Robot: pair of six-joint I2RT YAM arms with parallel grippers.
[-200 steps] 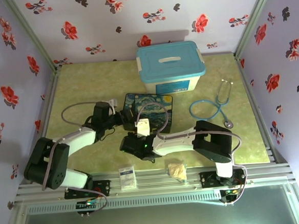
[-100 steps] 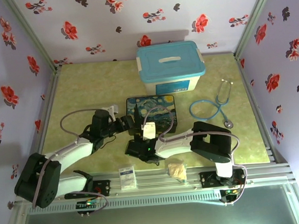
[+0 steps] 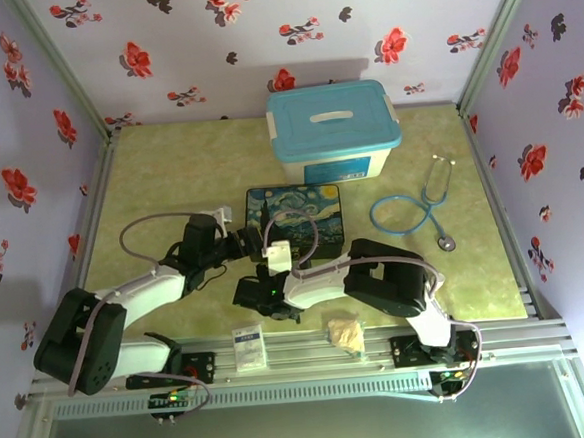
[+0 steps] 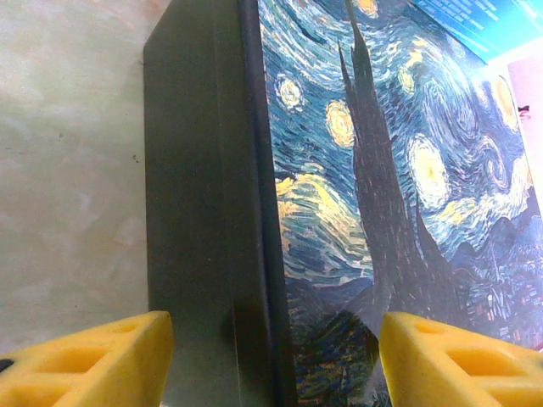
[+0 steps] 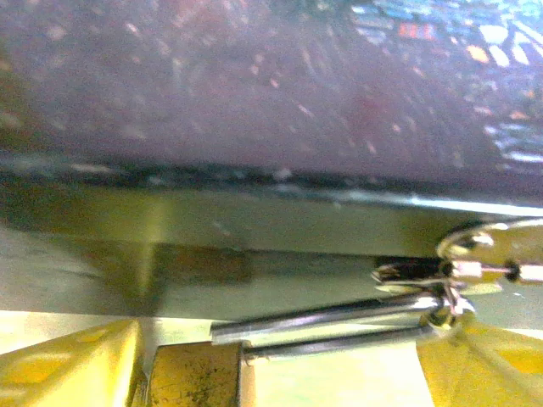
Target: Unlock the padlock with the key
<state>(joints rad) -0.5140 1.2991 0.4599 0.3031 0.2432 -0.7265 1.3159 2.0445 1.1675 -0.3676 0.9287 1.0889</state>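
Left wrist view:
- The left gripper (image 4: 273,331) is spread wide and holds nothing.
- Its yellow fingers (image 4: 93,360) sit to either side of the near corner of the box (image 4: 356,186).
- The box's dark side wall runs straight ahead from the gap, and the starry printed top lies ahead of the other finger.
- Whether either finger touches the box, I cannot tell.

Right wrist view:
- The right gripper (image 5: 276,339) is low over the table (image 5: 76,280) with its jaws wide.
- The padlock (image 5: 197,375) lies crosswise in the gap.
- Its brass body sits just beside the finger at the view's left, with a thin dark slit between them.
- The silvery shackle (image 5: 331,320) runs across to the opposite finger and seems to meet it.
- As far as this view shows, the padlock is not clamped.
- The box's metal clasp is just past the shackle's far end, ahead of that same finger.
- The box wall is close ahead of the fingertips, out of focus.

Top view (the layout, which the wrist views lack):
- Both arms reach in to the box's near left corner. The left comes from the side and the right from the near edge, with their wrists close together.
- A blue-lidded tub (image 3: 334,133) stands beyond the box, well ahead of both grippers.
- A stethoscope (image 3: 422,210) lies well apart, out past the right arm's elbow.
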